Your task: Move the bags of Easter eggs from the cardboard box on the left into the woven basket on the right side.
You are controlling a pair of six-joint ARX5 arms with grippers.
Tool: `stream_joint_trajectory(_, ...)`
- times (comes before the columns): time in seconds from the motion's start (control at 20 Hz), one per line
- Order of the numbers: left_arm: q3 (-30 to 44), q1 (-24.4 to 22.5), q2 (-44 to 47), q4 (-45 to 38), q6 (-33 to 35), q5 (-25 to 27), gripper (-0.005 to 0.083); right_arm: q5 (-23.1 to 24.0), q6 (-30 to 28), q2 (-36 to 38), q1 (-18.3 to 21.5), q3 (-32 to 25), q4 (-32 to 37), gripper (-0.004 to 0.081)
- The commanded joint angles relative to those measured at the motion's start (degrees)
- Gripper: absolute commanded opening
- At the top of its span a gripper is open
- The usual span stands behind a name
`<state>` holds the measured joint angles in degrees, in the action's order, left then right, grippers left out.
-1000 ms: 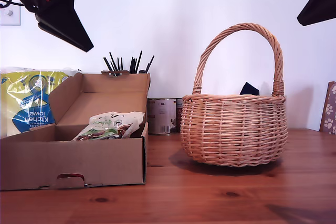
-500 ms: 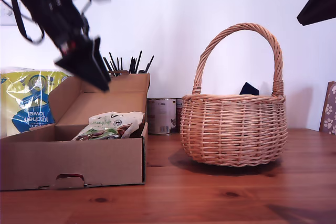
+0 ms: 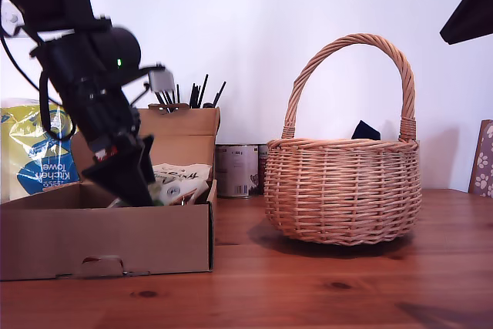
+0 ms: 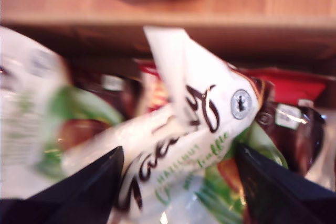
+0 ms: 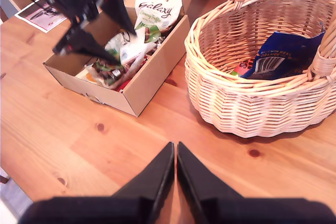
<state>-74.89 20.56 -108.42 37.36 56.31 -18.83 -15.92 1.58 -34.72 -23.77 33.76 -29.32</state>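
**First gripper at the cream bag, grasp not yet made**

The cream-and-green bag (image 4: 184,145) lies tilted on top of the other bags (image 5: 118,61) in the box (image 3: 108,240), on the exterior view's left. My first gripper (image 4: 176,182) is spread wide, its fingers either side of the bag's body, not yet closed.

Recommended: settle lower so the pads pinch the full pouch, not the loose sealed flap, then close firmly; glossy film will likely slip. Lift straight up to clear the box wall before crossing to the basket (image 3: 344,190).

The basket holds a blue bag (image 5: 286,56). My second gripper (image 5: 176,174) hangs above the table (image 5: 79,140), fingers pressed together, holding nothing.

Change: half a second ago this arm was above the box lid; it has since descended into the box.
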Motion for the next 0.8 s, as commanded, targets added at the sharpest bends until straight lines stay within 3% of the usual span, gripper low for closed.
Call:
stream_joint_trajectory(0.0, 1.3, 0.6, -3.7, 2.0, 0.7, 1.4, 0.0631, 0.0, -0.1, 0.0, -0.3, 0.5, -0.1, -0.0013)
stream_joint_trajectory(0.15, 1.3, 0.6, -4.5, 1.7, 0.5, 1.8, 0.0599, 0.0, -0.1, 0.0, -0.3, 0.5, -0.2, -0.0013)
stream_joint_trajectory(0.45, 0.6, 0.6, -4.4, 2.7, -2.3, 3.1, 0.0194, 0.0, -0.1, 0.0, -0.3, 0.5, -0.2, -0.0013)
stream_joint_trajectory(0.75, -4.0, 1.3, -2.9, 10.2, -2.4, 4.4, 0.0039, 0.0, -0.1, 0.0, -0.3, 0.5, -0.4, -0.0013)
